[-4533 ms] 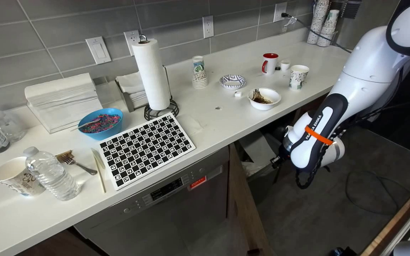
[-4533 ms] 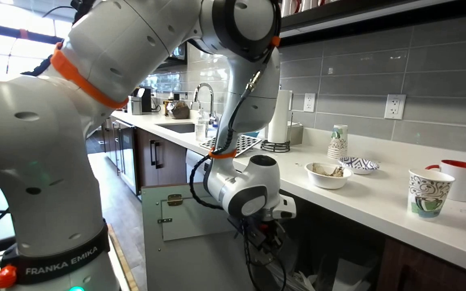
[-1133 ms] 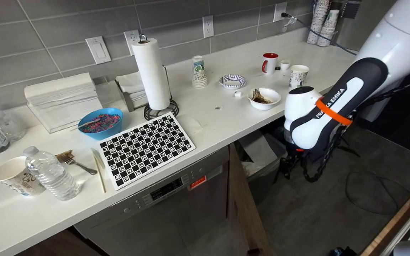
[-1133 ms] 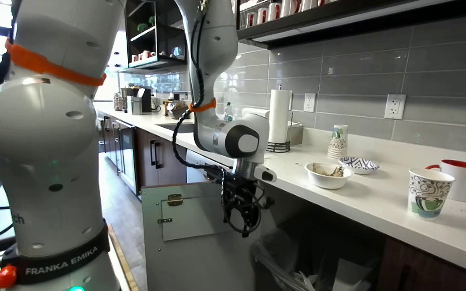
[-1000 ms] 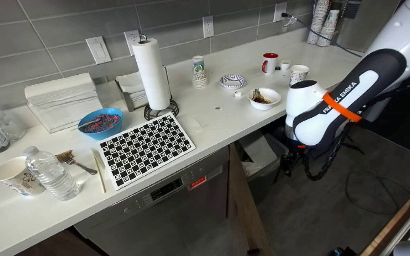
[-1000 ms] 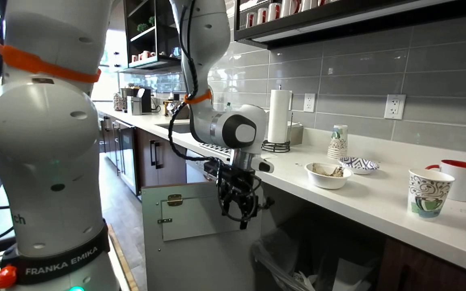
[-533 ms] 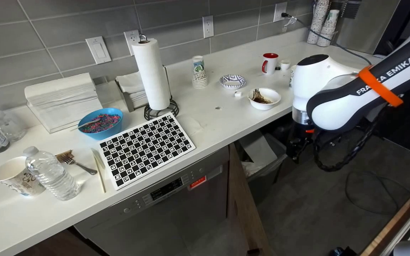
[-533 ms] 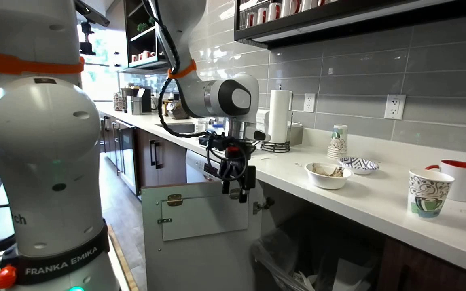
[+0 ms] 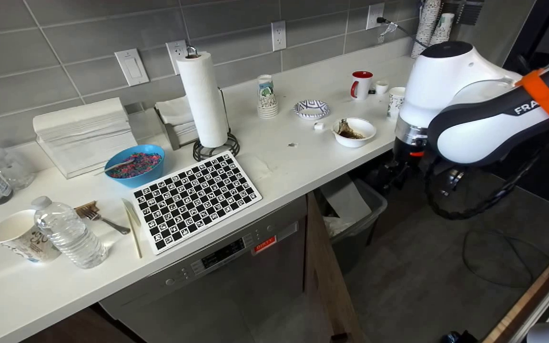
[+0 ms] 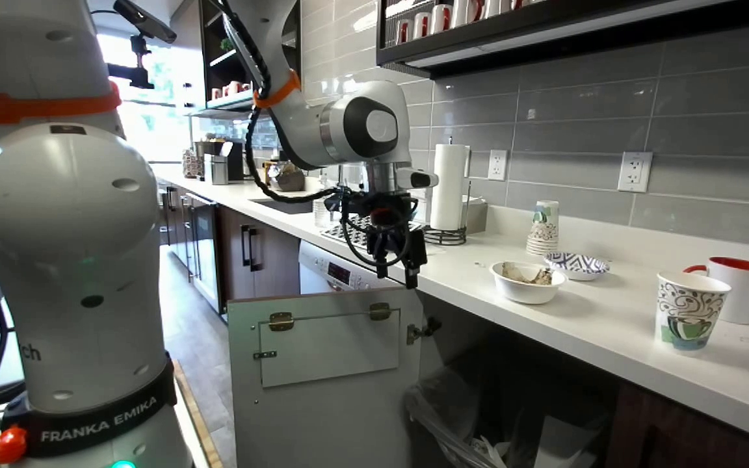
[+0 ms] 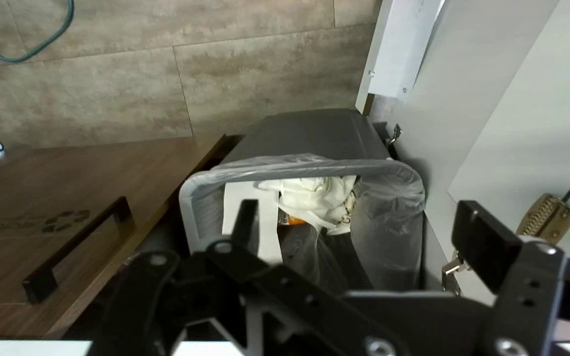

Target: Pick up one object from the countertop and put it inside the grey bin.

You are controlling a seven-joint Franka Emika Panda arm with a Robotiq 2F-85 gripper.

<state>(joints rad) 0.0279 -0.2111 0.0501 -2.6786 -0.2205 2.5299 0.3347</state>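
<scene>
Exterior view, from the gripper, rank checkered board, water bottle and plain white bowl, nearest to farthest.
In an exterior view, from the gripper:
1. Plain white bowl, just left, on the countertop
2. Checkered board, farther left, above the dishwasher
3. Water bottle, left of the board

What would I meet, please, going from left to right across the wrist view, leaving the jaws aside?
Handle → bin → brass fitting.
</scene>
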